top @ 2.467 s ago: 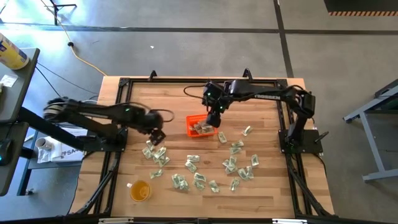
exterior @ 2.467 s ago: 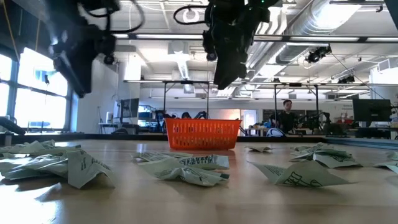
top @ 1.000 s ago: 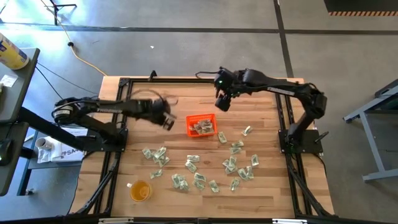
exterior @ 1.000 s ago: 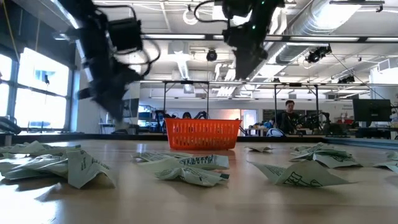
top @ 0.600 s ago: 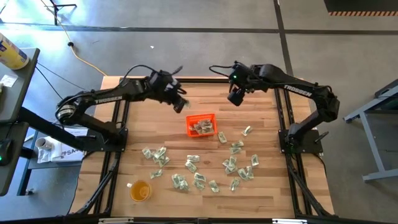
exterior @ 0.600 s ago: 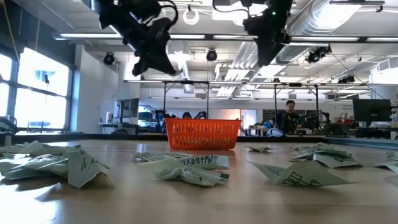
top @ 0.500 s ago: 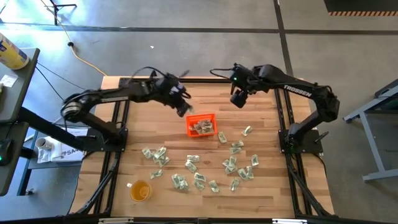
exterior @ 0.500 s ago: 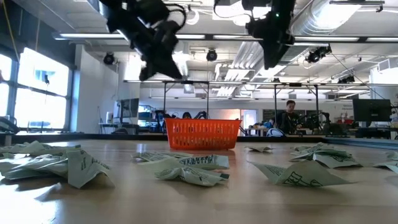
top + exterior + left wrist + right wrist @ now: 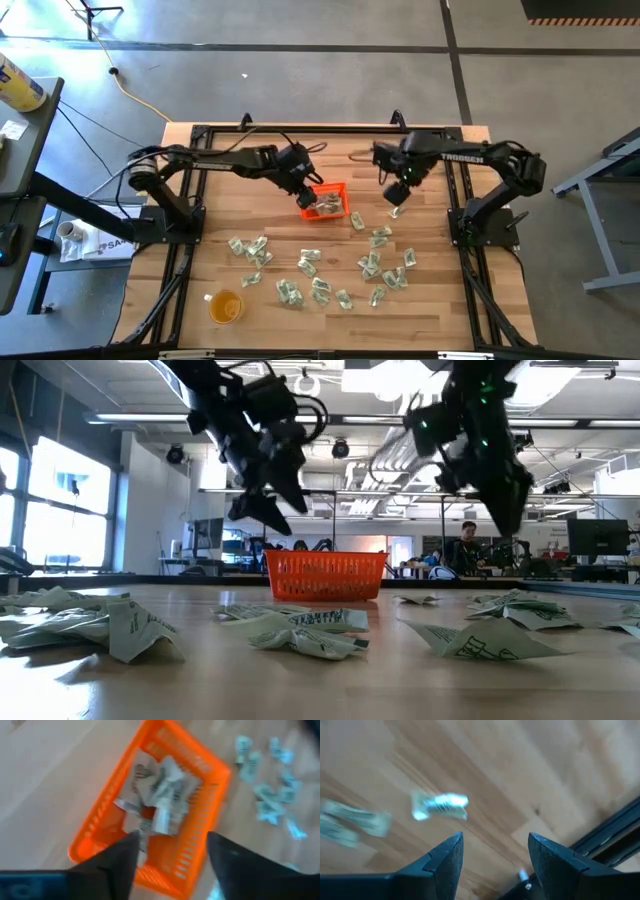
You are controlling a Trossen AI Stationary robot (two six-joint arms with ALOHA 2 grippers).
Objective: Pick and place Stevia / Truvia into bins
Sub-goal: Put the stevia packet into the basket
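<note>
While over the orange bin (image 9: 210, 785), left claw (image 9: 170, 852) gapes, empty; right claw (image 9: 492, 852) open above a sachet (image 9: 440, 805)

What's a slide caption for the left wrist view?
Left end effector, open, above the small square orange plastic bin holding crumpled pale green-and-white paper sachets.

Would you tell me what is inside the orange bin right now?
The orange bin holds a loose pile of sachets. Their count and whatever lies beneath them cannot be seen.
</note>
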